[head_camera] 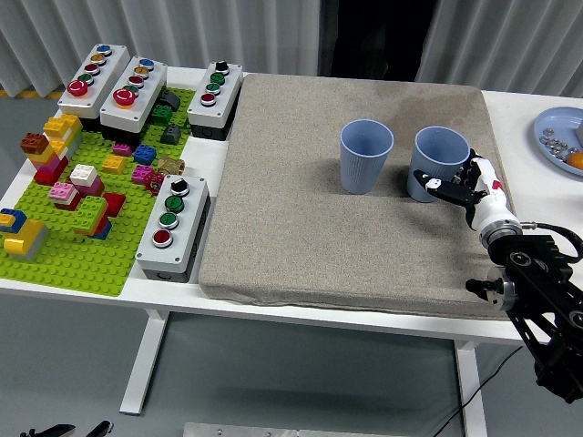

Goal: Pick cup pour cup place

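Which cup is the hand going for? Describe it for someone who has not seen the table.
On the grey mat stand two upright blue cups. It is the right cup, nearer the plate. Only this one has the right hand against its side.

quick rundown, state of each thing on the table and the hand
left blue cup: upright on the grey mat, untouched
right blue cup: upright on the mat, right hand at its side
right hand: fingers curled round the cup's side, cup not lifted
blue plate: flat at the table's right edge, small items on it
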